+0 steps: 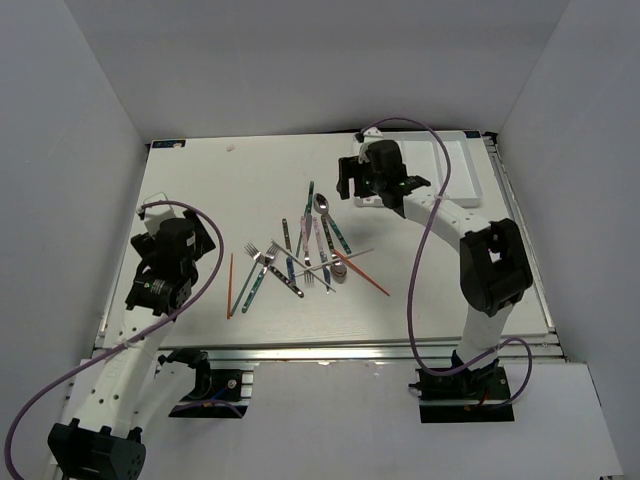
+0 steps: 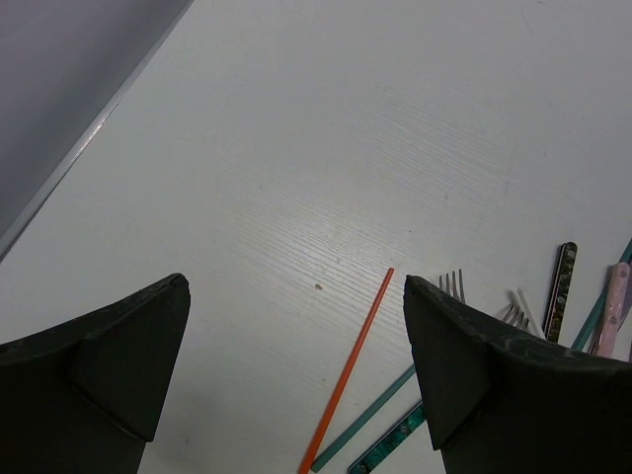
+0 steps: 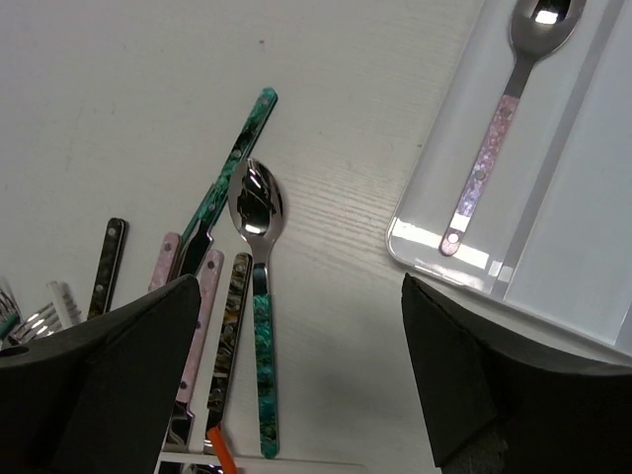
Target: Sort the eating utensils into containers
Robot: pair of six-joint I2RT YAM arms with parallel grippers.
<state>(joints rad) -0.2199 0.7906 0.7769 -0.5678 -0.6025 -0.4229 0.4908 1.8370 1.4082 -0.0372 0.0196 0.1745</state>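
To the right of the right gripper (image 3: 296, 296), a tray (image 3: 407, 242) is set on the table (image 3: 118, 89), with one spoon (image 3: 489, 148) laid in the compartment nearest the gripper. A heap of utensils (image 1: 305, 255) is spread to that gripper's left, and a second spoon (image 3: 259, 212) is laid between its fingers. Between the fingers of the left gripper (image 2: 296, 296), a chopstick (image 2: 351, 370) is laid nearer the right finger, with forks (image 2: 452, 286) found just beyond that finger.

No legible text, label, brand or number on anything
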